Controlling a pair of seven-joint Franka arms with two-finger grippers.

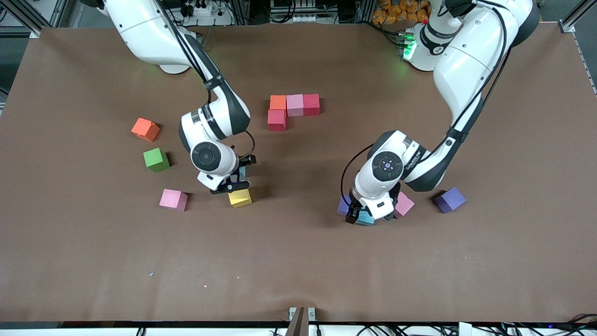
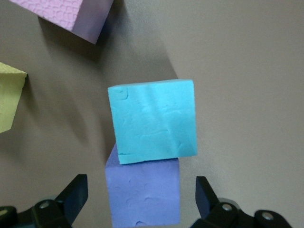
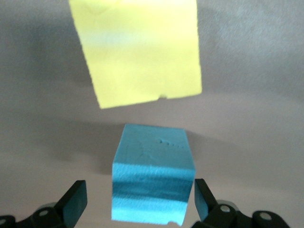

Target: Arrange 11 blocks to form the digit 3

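Four blocks stand joined in mid-table: orange (image 1: 278,102), pink (image 1: 295,105) and red (image 1: 311,104) in a row, with a second red one (image 1: 276,120) just nearer the front camera. My right gripper (image 1: 233,185) (image 3: 140,199) is open, low over a light blue block (image 3: 153,175) that sits untouched between its fingers, next to a yellow block (image 1: 240,198) (image 3: 142,52). The left gripper (image 1: 361,216) (image 2: 141,195) is open too, its fingers either side of a purple block (image 2: 142,190) (image 1: 343,205) that touches a light blue block (image 2: 152,121) (image 1: 365,220).
Loose blocks toward the right arm's end: orange (image 1: 145,129), green (image 1: 156,159), pink (image 1: 173,199). By the left gripper lie a pink block (image 1: 404,204) (image 2: 66,16) and another purple one (image 1: 450,199). A yellow block's edge (image 2: 9,97) shows in the left wrist view.
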